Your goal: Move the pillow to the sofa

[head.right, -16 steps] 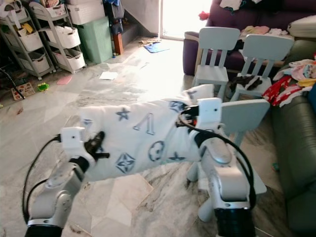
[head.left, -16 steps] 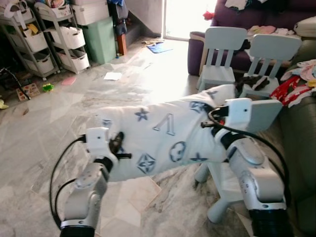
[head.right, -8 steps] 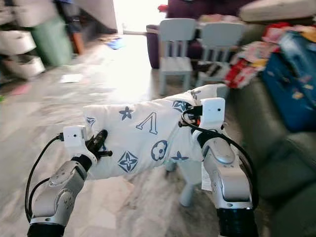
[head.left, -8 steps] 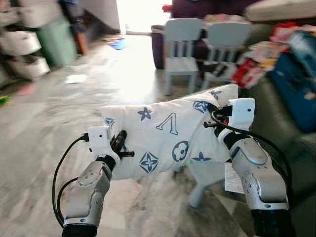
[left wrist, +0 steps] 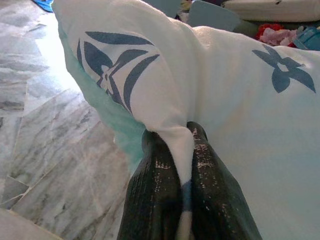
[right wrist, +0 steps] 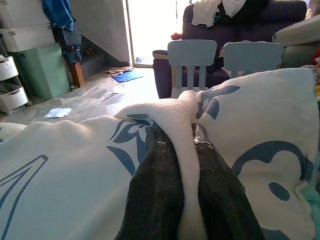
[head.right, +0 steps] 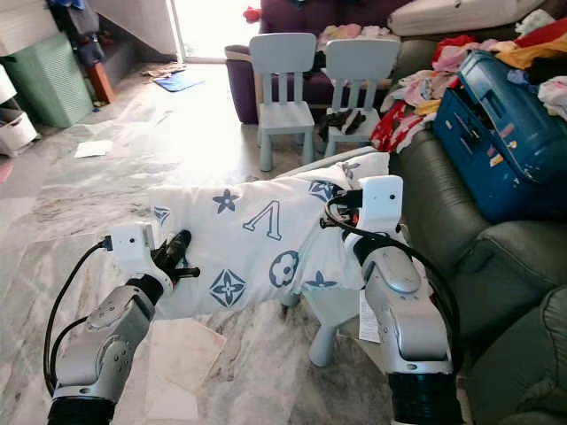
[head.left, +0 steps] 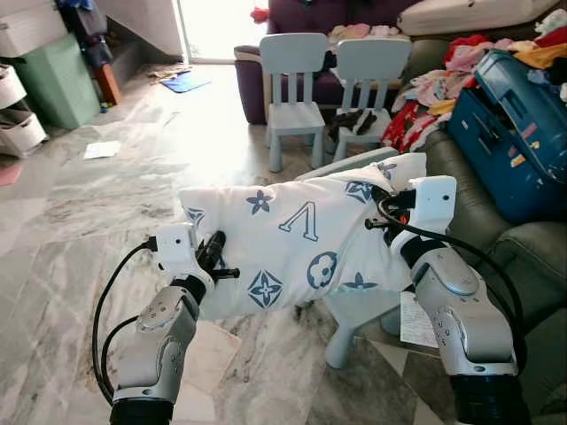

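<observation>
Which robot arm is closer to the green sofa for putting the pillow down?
Right. The right gripper pinches the pillow end nearest the green sofa; the left gripper pinches the far end.

Marble floor (head.left: 106, 204), two pale chairs (head.left: 294, 84), bright doorway (head.left: 208, 27), prob. w/ cluttered green sofa (head.right: 496, 266).

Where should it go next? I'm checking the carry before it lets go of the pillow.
Probably keep turning and stepping right toward the green sofa, without releasing yet. The pillow hangs in the air over the marble floor, pinched at one end by the left claw and at the other by the right claw. A small blue chair stands below it.
</observation>
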